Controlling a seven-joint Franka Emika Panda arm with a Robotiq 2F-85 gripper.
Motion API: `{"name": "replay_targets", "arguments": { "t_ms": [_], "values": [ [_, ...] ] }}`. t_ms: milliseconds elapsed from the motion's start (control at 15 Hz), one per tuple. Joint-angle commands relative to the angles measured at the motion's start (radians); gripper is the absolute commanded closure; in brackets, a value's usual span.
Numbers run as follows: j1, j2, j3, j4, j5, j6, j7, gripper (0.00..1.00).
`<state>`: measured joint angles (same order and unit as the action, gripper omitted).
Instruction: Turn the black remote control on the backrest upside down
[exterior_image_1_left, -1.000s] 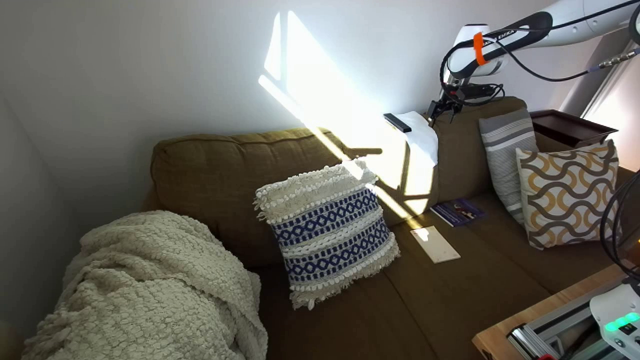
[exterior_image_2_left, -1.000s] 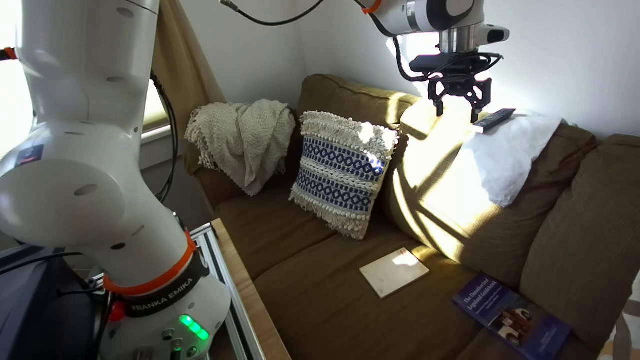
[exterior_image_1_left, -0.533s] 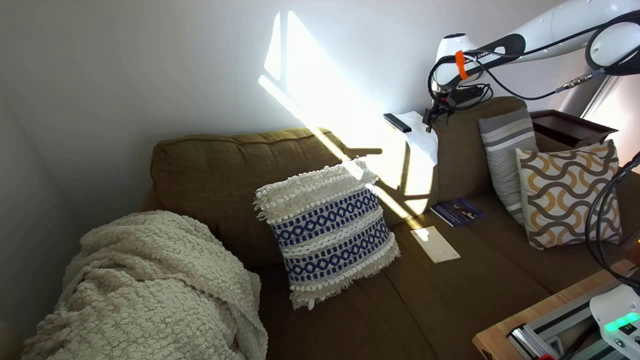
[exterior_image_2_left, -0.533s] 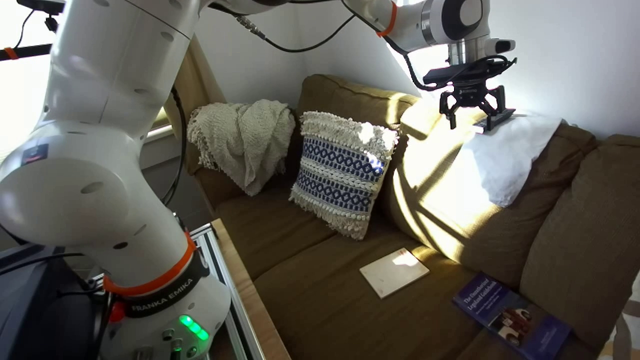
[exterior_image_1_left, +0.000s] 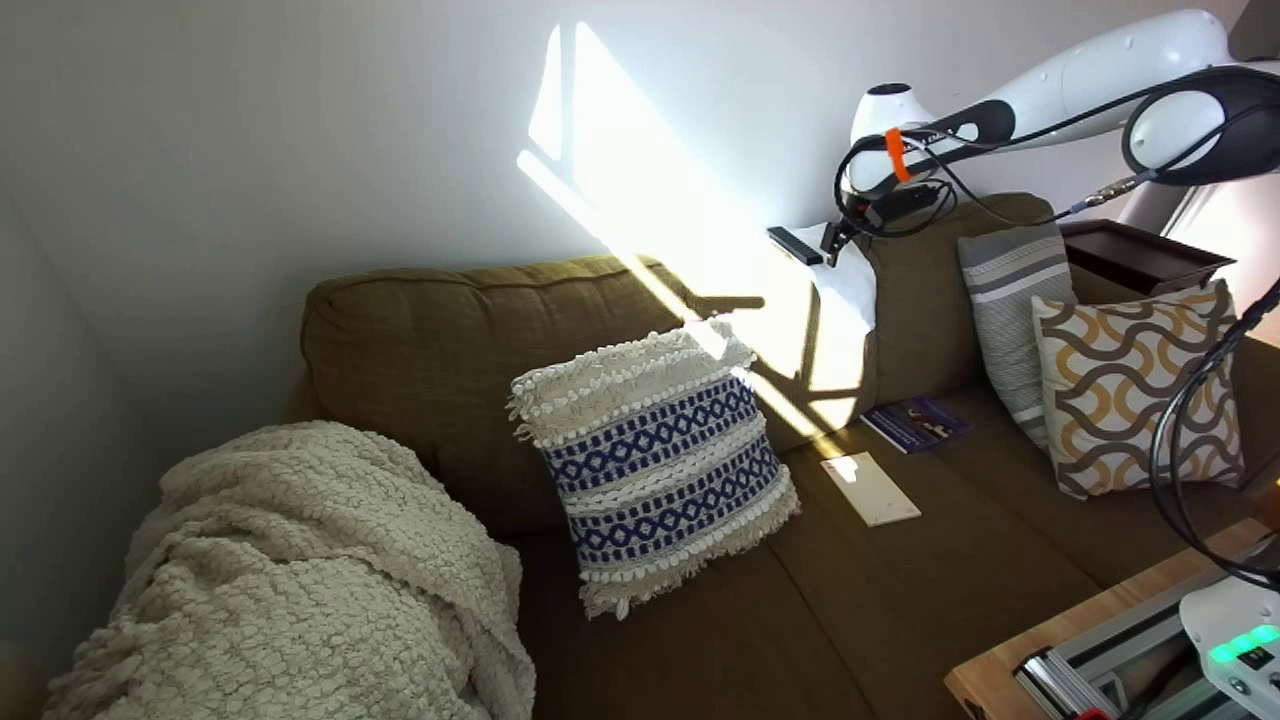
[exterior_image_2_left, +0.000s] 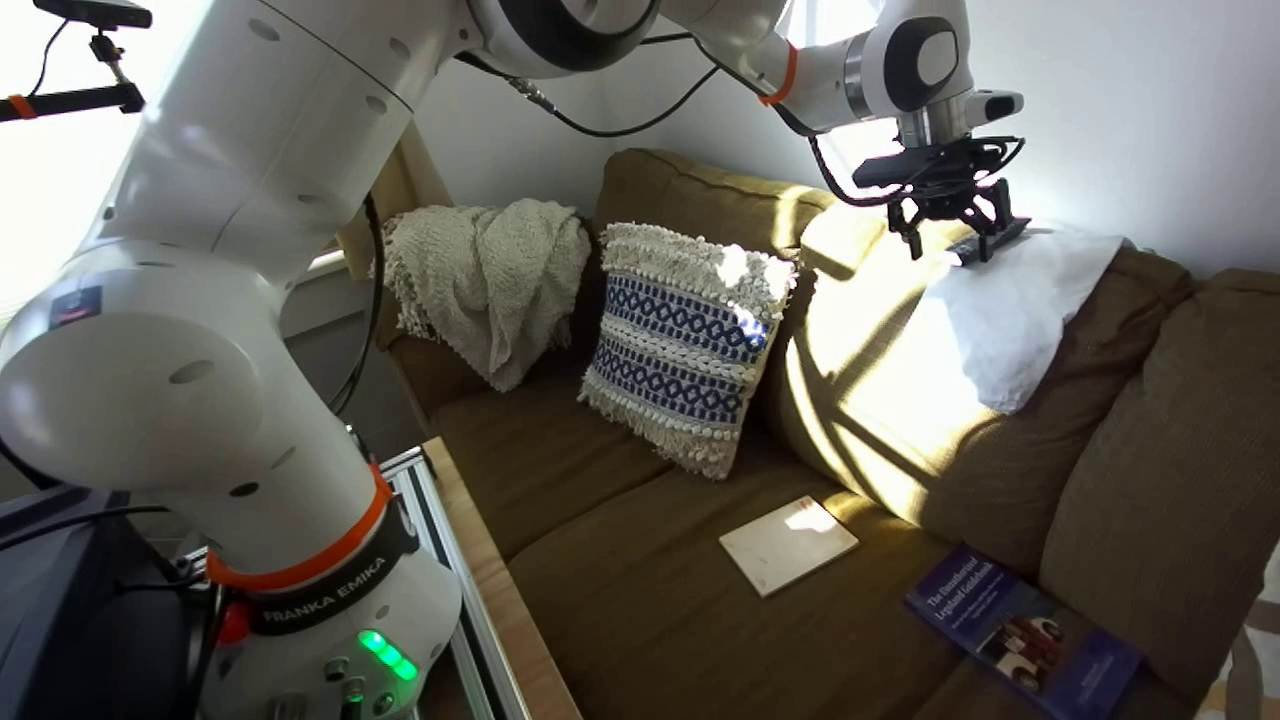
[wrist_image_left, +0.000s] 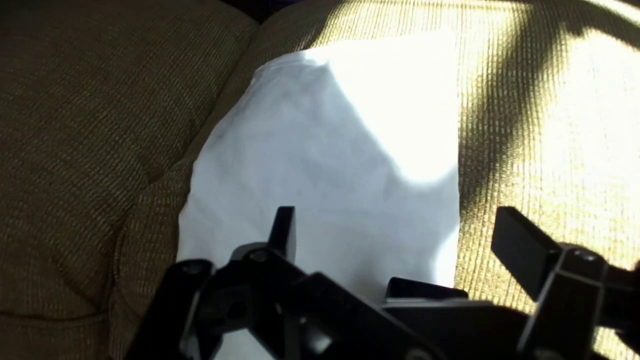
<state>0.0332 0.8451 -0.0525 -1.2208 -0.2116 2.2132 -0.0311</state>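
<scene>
The black remote control (exterior_image_1_left: 795, 246) lies on a white cloth (exterior_image_1_left: 853, 285) draped over the top of the brown backrest (exterior_image_1_left: 430, 350). In an exterior view the remote (exterior_image_2_left: 1010, 233) is partly hidden behind my gripper (exterior_image_2_left: 950, 248). My gripper (exterior_image_1_left: 831, 245) is open and empty, pointing down just beside the remote's near end and slightly above the cloth. In the wrist view the fingers of my gripper (wrist_image_left: 395, 220) are wide apart over the white cloth (wrist_image_left: 325, 150). A dark end, likely of the remote (wrist_image_left: 427, 287), shows low between them, mostly hidden by the gripper's linkage.
The wall stands close behind the backrest. A blue-and-white cushion (exterior_image_2_left: 690, 340) leans against it. A pale flat slab (exterior_image_2_left: 790, 545) and a purple book (exterior_image_2_left: 1025, 635) lie on the seat. Two more cushions (exterior_image_1_left: 1130, 390) and a dark tray (exterior_image_1_left: 1145, 255) are at the sofa's far end.
My gripper has come down and across toward the remote, from above the backrest to beside the remote's end. It stays open. The remote and cloth have not moved.
</scene>
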Motion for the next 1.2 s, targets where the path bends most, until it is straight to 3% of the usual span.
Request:
{"name": "replay_targets", "arguments": {
  "t_ms": [0,600,1133],
  "values": [
    [0.015,0.084,-0.017,0.098,-0.010,0.013,0.014,0.00],
    [0.090,0.175,-0.078,0.198,-0.125,0.037,-0.009,0.00],
    [0.092,0.201,-0.092,0.203,-0.170,0.111,-0.061,0.00]
  ]
}}
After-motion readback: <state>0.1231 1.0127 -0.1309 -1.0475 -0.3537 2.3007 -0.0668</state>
